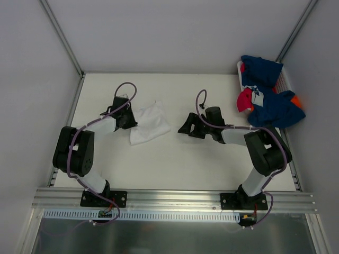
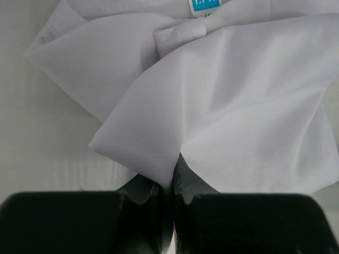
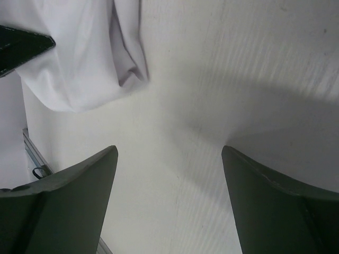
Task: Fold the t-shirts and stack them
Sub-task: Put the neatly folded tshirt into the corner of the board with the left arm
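A white t-shirt (image 1: 150, 123) lies crumpled on the table left of centre. Its small blue neck label (image 2: 204, 5) shows at the top of the left wrist view. My left gripper (image 1: 130, 120) sits at the shirt's left edge, and its jaws (image 2: 175, 164) are shut on a pinched fold of the white cloth (image 2: 238, 106). My right gripper (image 1: 186, 127) hovers right of the shirt, open (image 3: 169, 153) over bare table, with the white shirt (image 3: 79, 63) ahead and to its left. Navy blue t-shirts (image 1: 262, 71) and a pinkish-red one (image 1: 244, 100) are heaped at the back right, with some orange (image 1: 297, 100) showing.
The heap of shirts spills out of a white basket (image 1: 286, 79) in the back right corner. Grey walls with metal frame posts (image 1: 61, 37) enclose the table. An aluminium rail (image 1: 175, 198) runs along the near edge under both arm bases.
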You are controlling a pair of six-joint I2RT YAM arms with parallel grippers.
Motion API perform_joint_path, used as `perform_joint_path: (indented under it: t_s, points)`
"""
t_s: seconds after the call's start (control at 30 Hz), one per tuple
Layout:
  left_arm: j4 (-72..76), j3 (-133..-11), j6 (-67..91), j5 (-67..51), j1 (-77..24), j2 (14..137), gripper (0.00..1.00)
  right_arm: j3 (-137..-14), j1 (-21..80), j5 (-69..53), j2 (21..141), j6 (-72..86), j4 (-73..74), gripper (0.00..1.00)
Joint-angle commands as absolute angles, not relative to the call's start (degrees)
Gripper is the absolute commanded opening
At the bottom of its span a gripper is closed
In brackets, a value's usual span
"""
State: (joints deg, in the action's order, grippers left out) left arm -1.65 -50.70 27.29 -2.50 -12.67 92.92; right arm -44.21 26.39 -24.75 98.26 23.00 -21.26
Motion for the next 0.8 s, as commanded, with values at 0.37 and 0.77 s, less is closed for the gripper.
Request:
perform_joint_path:
  t_s: [0.37, 0.77]
  points:
    - [-15.5, -56.1, 19.2, 11.2, -5.5, 93.0, 0.0, -41.3, 26.7, -22.2, 90.7, 18.2, -15.3, 0.84]
    - [-16.0, -61.6, 16.4, 14.8, 4.4, 99.1, 0.0, -38.2, 26.7, -20.4, 82.2, 15.4, -10.3, 0.84]
